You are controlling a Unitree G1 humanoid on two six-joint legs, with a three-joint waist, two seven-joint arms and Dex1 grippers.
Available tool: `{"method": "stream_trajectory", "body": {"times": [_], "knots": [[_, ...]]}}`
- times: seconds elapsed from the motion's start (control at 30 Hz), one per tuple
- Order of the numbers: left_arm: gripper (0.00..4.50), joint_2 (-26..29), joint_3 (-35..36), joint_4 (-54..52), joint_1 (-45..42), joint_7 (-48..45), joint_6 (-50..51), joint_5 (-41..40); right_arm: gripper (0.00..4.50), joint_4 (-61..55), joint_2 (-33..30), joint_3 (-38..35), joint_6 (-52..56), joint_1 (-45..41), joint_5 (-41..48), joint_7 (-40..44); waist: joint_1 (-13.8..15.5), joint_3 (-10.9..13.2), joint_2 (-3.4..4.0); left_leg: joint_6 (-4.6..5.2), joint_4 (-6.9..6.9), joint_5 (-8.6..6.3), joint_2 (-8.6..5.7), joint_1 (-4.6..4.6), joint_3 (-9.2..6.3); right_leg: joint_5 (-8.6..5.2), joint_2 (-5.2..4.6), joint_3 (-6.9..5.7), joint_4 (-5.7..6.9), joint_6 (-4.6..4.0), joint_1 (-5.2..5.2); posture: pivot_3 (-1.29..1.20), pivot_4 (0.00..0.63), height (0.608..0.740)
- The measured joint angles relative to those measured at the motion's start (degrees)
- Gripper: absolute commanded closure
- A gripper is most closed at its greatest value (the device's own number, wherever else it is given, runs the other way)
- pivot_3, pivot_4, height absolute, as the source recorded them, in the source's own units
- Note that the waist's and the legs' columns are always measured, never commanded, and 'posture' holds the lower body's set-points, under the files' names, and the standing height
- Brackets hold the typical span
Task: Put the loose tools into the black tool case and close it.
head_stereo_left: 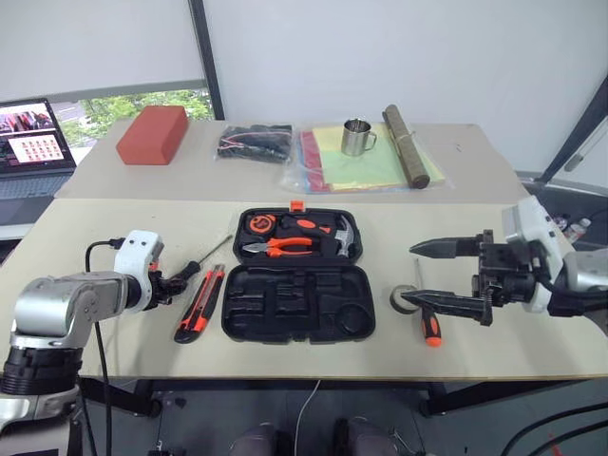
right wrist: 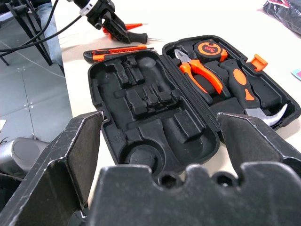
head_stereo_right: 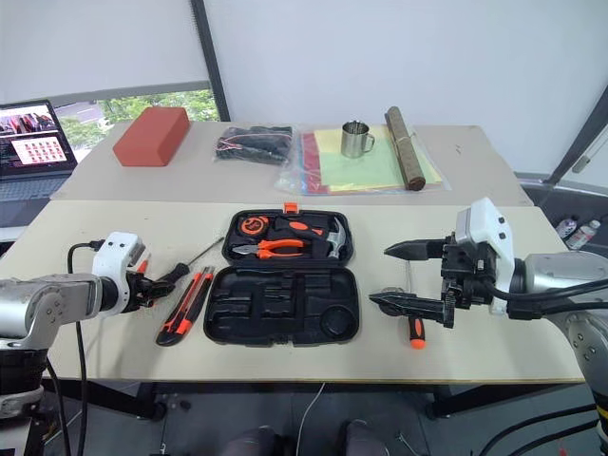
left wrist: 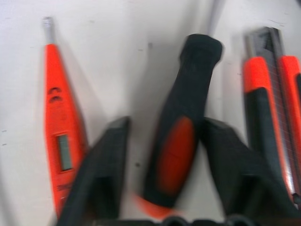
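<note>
— Left gripper (head_stereo_left: 177, 281): how is it set?
— It is lowered to the table (head_stereo_left: 532, 351) left of the black tool case (head_stereo_left: 285, 306), and its two fingers (left wrist: 106, 160) are narrowed on either side of a screwdriver (left wrist: 181, 117). One finger is seen against the black-and-orange handle, while a gap is left at the other. A firm hold cannot be confirmed.

— What is found beside it?
— An orange tester pen (left wrist: 59, 117) is laid on the outer side of that screwdriver. A utility knife (head_stereo_left: 199, 304) is laid on the side toward the case, just beside the case's left edge.

— And the right gripper (head_stereo_right: 380, 275)?
— It is held above the table to the right of the case, with its fingers spread wide and nothing between them. A grey tape roll (head_stereo_left: 404, 300) and a second screwdriver (head_stereo_left: 432, 328) are seen on the table under and just beside it.

— How is the case placed?
— It is laid open and flat at the middle of the table. Pliers (head_stereo_left: 280, 247), a hammer (head_stereo_left: 328, 233) and a tape measure (head_stereo_left: 258, 224) are seated in the far half. The moulded recesses of the near half are turned upward.
</note>
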Motion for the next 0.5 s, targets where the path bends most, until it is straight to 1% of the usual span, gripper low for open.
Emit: {"method": "stream_trajectory", "body": {"times": [0.03,0.1,0.17,0.23,0.3,0.33,0.37,0.43,0.5], "knots": [[3.57,0.0,-0.2,1.2,-0.8,-0.4,-0.8,0.3,0.00,-0.3,0.0,-0.1,0.0,0.2,0.0,0.0,0.2,0.0,-0.01,-0.08,0.02,-0.05,0.00,-0.01,-0.01,0.00,-0.01,0.00,0.01,0.00,0.00,0.00,0.150,0.736],[3.56,0.3,-1.4,3.5,-2.5,-1.8,-2.2,1.1,0.00,-0.4,0.0,-0.1,0.0,0.5,0.0,0.1,0.4,0.0,-0.03,-0.09,0.07,-0.05,0.00,-0.07,-0.02,0.00,-0.01,-0.03,0.03,0.00,-0.04,0.00,0.150,0.736],[3.56,1.8,-3.4,5.7,-5.9,-5.0,-5.5,2.2,0.00,-0.6,-0.4,-0.2,0.0,1.8,0.0,0.5,0.6,0.2,-0.27,-0.10,0.15,-0.05,0.03,-0.20,-0.05,0.01,0.00,-0.08,0.07,-0.01,-0.14,0.00,0.150,0.736],[3.56,3.6,-5.8,6.3,-10.5,-10.1,-10.2,3.0,0.00,-0.5,-1.2,0.0,0.1,2.9,-0.2,0.6,0.7,0.2,-0.32,-0.10,0.23,-0.05,0.01,-0.28,-0.07,0.03,-0.02,-0.10,0.07,-0.01,-0.15,0.00,0.150,0.736],[3.56,5.2,-9.2,5.7,-15.7,-18.0,-16.3,3.5,0.00,-0.5,-1.3,0.0,0.1,3.8,-0.8,0.5,0.9,0.2,-0.34,-0.09,0.30,-0.05,-0.01,-0.32,-0.07,0.04,-0.02,-0.12,0.03,0.01,-0.14,0.00,0.150,0.736],[3.56,5.8,-11.3,4.5,-18.1,-23.9,-21.1,3.5,0.00,-0.5,-1.3,0.1,0.1,4.4,-1.2,0.4,0.9,0.2,-0.33,-0.07,0.30,-0.04,-0.04,-0.32,-0.04,0.05,-0.02,-0.13,0.02,0.02,-0.14,0.00,0.150,0.736],[3.56,5.8,-12.1,3.5,-18.9,-26.6,-23.1,3.4,0.00,-0.6,-1.3,0.2,0.1,4.5,-1.4,0.3,0.9,0.1,-0.30,-0.04,0.29,-0.03,-0.05,-0.32,-0.02,0.05,-0.02,-0.13,-0.01,0.02,-0.14,0.00,0.150,0.736],[3.56,5.9,-16.2,2.1,-19.8,-35.7,-29.6,3.7,0.00,-1.0,-1.0,0.3,-0.4,4.8,-2.4,-0.4,0.5,0.1,-0.24,0.38,0.21,0.20,-0.05,-0.30,0.02,0.01,0.06,-0.16,-0.03,0.04,-0.14,0.00,0.150,0.736],[3.56,5.6,-22.1,2.2,-19.7,-42.4,-34.5,5.9,0.00,-1.5,-0.4,0.5,-0.7,5.0,-2.9,-1.3,0.1,0.1,-0.24,0.40,0.19,0.21,-0.03,-0.30,0.04,-0.02,0.19,-0.17,-0.01,0.01,-0.16,0.00,0.150,0.736]]}}
